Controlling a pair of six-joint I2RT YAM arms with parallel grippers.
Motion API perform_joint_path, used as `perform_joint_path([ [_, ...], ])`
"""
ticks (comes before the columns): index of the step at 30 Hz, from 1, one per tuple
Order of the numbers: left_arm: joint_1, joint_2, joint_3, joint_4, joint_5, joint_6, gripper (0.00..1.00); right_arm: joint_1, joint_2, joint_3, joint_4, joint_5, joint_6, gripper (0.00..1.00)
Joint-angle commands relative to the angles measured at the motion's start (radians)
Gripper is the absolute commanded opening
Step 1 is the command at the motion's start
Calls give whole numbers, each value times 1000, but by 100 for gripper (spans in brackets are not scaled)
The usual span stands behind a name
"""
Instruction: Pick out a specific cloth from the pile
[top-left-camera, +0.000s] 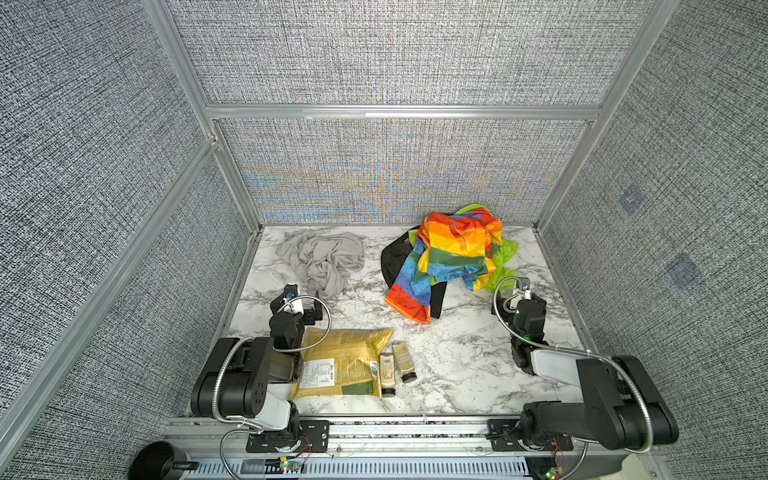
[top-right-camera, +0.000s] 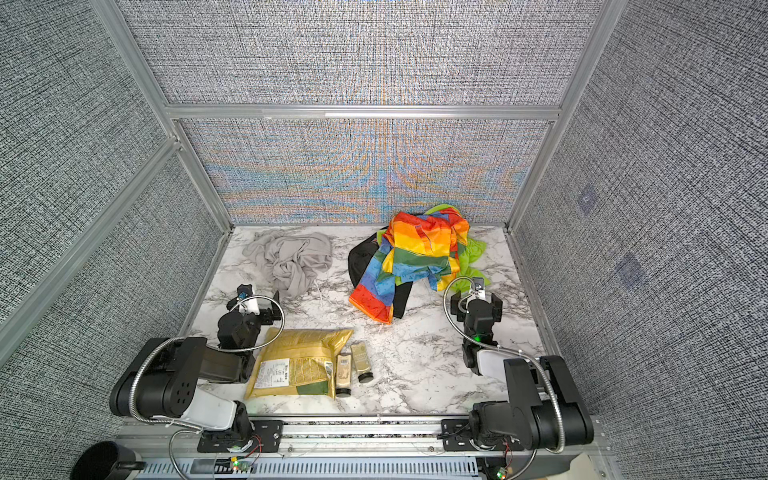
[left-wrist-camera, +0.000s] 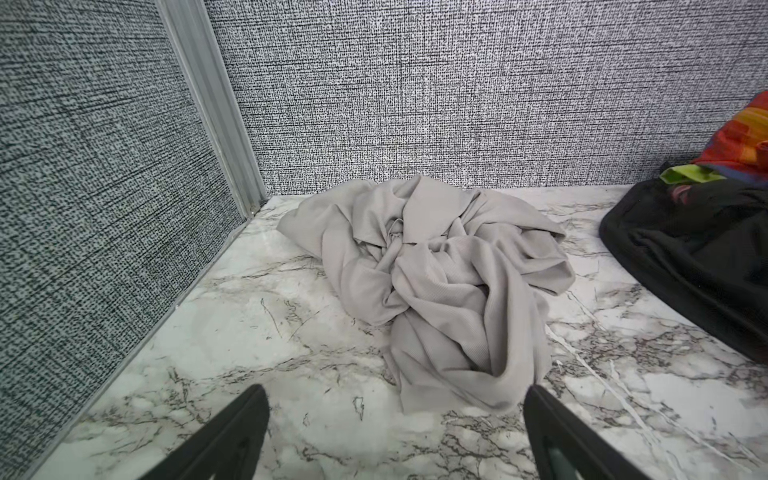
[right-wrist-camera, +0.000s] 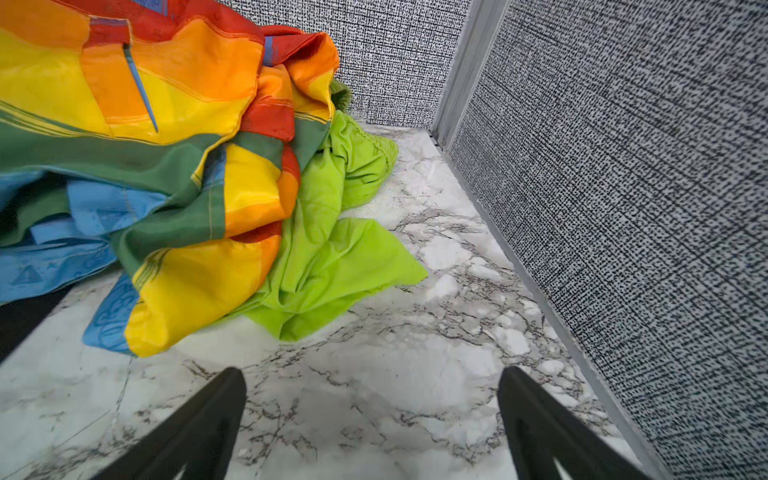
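The grey cloth (top-left-camera: 322, 262) lies crumpled on the desk (top-left-camera: 457, 357), apart from the pile (top-left-camera: 453, 257). My left gripper (left-wrist-camera: 395, 388) and right gripper (right-wrist-camera: 372, 370) stand spread wide, holding nothing.

Black left arm (top-left-camera: 237, 382) and right arm (top-left-camera: 602, 386) wear white shells (top-left-camera: 276, 409), ribbed silver conduits (top-left-camera: 330, 320).

A yellow bag (top-left-camera: 347, 357) lies flat on the marble bench (top-left-camera: 457, 357), just to the right of the left arm. Two small bottles (top-left-camera: 403, 359) lie side by side just beside the bag, on its side nearer the right end effector (top-left-camera: 519, 297). Grey woven walls (top-left-camera: 395, 54) enclose everything.
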Motion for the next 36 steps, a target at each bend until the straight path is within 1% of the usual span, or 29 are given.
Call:
perform_joint_path([
  [1, -1, 2, 1, 56, -30, -7, 99, -17, 45, -10, 164, -45, 34, 99],
  [6, -1, 1, 3, 53, -30, -7, 99, -31, 160, -8, 284, -117, 24, 99],
  [8, -1, 0, 4, 52, -28, -7, 99, -51, 152, 47, 168, -165, 31, 99],
  [9, -2, 0, 3, 53, -29, -7, 99, -53, 134, 54, 110, -166, 33, 99],
  [11, -2, 1, 3, 53, -29, -7, 99, -54, 153, 35, 181, -171, 29, 99],
  [14, -1, 1, 4, 53, -28, -7, 99, -53, 137, 53, 120, -174, 28, 99],
  [15, -2, 2, 4, 53, -28, -7, 99, -52, 143, 49, 143, -174, 26, 99],
  [20, -2, 1, 2, 52, -29, -7, 99, -52, 138, 51, 131, -174, 26, 99],
  [23, -1, 1, 4, 51, -28, -7, 99, -62, 130, 31, 157, -186, 37, 99],
  [24, -2, 2, 4, 52, -28, -7, 99, -69, 119, 6, 192, -197, 42, 99],
  [27, -1, 2, 3, 52, -28, -7, 99, -75, 122, -43, 283, -268, 20, 99],
  [30, -1, 1, 4, 53, -29, -7, 99, -74, 130, 4, 203, -345, -16, 99],
  [31, -2, 0, 3, 52, -28, -7, 99, -74, 135, 26, 170, -348, -20, 99],
  [33, -2, 2, 4, 52, -28, -7, 99, -74, 146, 73, 98, -334, -10, 99],
  [36, -1, 1, 4, 51, -29, -6, 99, -72, 143, 65, 111, -286, 4, 99],
])
